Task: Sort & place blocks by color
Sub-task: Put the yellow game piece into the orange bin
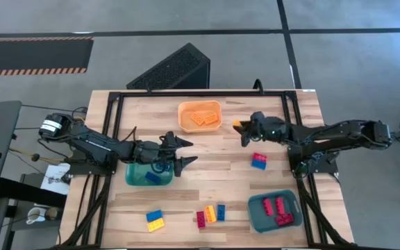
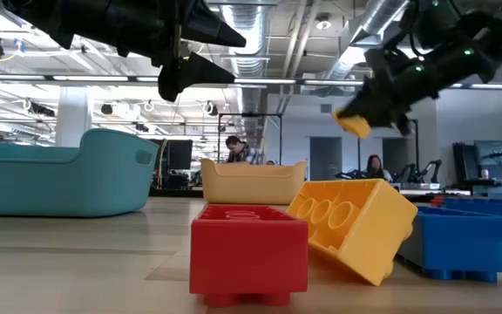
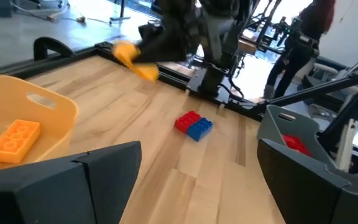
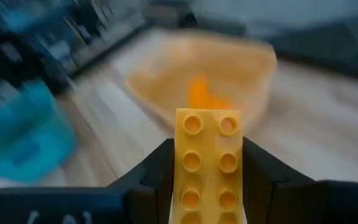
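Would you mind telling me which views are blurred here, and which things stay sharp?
Right wrist view: orange bin and table smeared, yellow brick in the right gripper sharp. Left wrist view: that brick blurred. Low view: red brick crisp.

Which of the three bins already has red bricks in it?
The dark teal plastic bin at the table's front right corner, nearest the right arm. It holds red studded bricks; the orange plastic bin holds orange pieces, and the other teal bin a blue brick.
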Robot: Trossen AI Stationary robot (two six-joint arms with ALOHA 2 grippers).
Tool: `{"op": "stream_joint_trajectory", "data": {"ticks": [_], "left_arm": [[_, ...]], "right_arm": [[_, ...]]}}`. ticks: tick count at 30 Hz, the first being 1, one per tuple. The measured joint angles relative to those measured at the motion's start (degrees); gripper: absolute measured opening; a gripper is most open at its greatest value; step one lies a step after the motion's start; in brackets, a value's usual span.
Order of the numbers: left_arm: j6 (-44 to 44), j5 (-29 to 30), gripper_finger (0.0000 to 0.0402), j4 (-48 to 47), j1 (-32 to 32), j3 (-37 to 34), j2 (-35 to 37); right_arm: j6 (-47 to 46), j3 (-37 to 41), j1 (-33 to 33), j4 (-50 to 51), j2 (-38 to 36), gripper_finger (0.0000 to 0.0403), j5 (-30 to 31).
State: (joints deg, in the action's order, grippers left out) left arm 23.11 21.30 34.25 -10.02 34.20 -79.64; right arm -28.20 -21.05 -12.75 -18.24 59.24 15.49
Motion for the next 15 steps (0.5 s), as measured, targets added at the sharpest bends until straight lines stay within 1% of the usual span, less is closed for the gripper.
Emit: {"op": "stream_joint_trajectory", "data": {"ticks": [6, 10, 15], "left_arm": [[0.9, -1.1, 0.0309, 0.1, 0.0, 0.0, 0.0], [0.9, -0.7, 0.0309, 0.2, 0.4, 0.0, 0.0], [1.5, -0.6, 0.0309, 0.2, 1.1, 0.0, 0.0]], "right_arm": [[1.7, -0.3, -5.4, -15.7, 5.9, 0.0135, -5.3], [2.1, -4.4, -7.9, -16.8, 11.8, 0.0138, -6.1], [5.2, -12.0, -8.7, -16.4, 20.7, 0.0151, -9.6]]}}
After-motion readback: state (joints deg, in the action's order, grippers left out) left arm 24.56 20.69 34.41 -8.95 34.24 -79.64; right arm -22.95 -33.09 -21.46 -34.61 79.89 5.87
